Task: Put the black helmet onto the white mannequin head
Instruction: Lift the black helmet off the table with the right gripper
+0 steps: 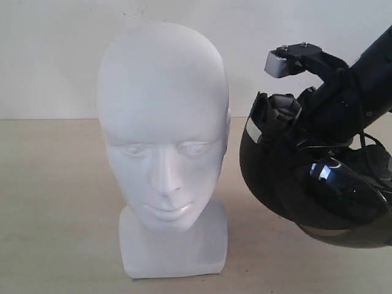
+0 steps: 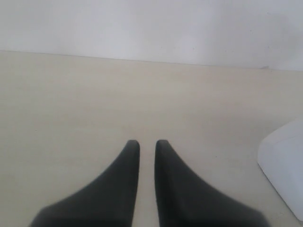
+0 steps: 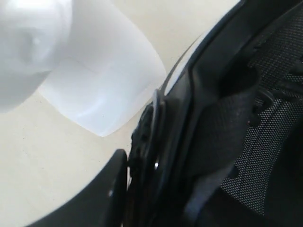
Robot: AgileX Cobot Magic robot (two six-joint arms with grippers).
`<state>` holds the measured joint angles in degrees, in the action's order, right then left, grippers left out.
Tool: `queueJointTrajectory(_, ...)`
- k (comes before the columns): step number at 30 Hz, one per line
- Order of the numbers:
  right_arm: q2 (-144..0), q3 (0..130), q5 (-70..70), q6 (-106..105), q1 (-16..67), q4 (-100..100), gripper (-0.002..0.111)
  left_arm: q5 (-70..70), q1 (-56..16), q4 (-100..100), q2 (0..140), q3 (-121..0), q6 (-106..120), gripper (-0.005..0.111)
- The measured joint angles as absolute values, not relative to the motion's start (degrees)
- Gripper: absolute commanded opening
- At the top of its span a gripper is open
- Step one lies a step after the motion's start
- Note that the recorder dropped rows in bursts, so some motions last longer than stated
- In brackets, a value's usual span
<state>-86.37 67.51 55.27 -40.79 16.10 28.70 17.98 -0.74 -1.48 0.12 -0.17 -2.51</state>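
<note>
**Right wrist view: helmet rim in the jaws, not yet on the head**

Right gripper (image 3: 138,163) grasps the helmet (image 3: 182,118) by its rim. One dark finger (image 3: 106,194) lies against the outside of the shell. The other finger is hidden inside, so only the outer contact shows. Mesh liner (image 3: 272,118) and a black strap (image 3: 227,123) fill the helmet's inside just past the jaws. Beyond the rim sits the squarish white base of the head (image 3: 104,90), on the pale table (image 3: 42,165). Rim and base look close but apart.

Exterior view: right gripper (image 1: 272,116) sits at the helmet's (image 1: 288,190) upper edge, its arm running off to the upper right. Helmet is tilted, with the dark glossy visor (image 1: 343,196) low on its right side. It is just beside the head (image 1: 162,135), on the right of it, with a thin gap between them. Cannot tell whether its bottom touches the table (image 1: 55,202). Head stands upright in the middle, face toward the camera.

Left wrist view: left gripper (image 2: 147,144) has its jaws nearly together, a thin slit between the fingers, nothing in them. It hovers over the table (image 2: 71,104). A white corner of the head's base (image 2: 284,165) shows at the frame edge. White wall (image 2: 151,23) is behind.
</note>
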Motion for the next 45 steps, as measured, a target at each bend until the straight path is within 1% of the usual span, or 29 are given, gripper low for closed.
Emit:
queueJointTrajectory(7, -82.2, 60.7, 49.8, -39.8, 16.1, 37.3, 0.0, 18.0, -0.7, -1.5, 0.1, -0.2, -2.5, 0.013)
queueJointTrajectory(16, -78.5, 52.1, 41.6, -42.7, 16.1, 56.5, 0.0, 18.0, -0.7, -1.5, 0.1, -0.2, -2.5, 0.013)
queueJointTrajectory(24, -73.5, 50.1, 38.8, -43.1, 15.8, 63.9, 0.0, 18.0, -0.7, -1.5, 0.1, -0.2, -2.5, 0.013)
queueJointTrajectory(29, -71.5, 50.0, 40.4, -41.5, 11.7, 68.7, 0.0, 18.0, -0.7, -1.5, 0.1, -0.2, -2.5, 0.013)
queueJointTrajectory(38, -69.4, 50.0, 47.7, -45.1, -0.3, 81.2, 0.0, 18.0, -0.7, -1.5, 0.1, -0.2, -2.5, 0.013)
queueJointTrajectory(41, -69.4, 50.0, 49.0, -47.4, -2.5, 87.1, 0.0, 18.0, -0.7, -1.5, 0.1, -0.2, -2.5, 0.013)
queueJointTrajectory(45, -69.2, 50.0, 50.0, -49.2, -3.1, 94.2, 0.0, 18.0, -0.7, -1.5, 0.1, -0.2, -2.5, 0.013)
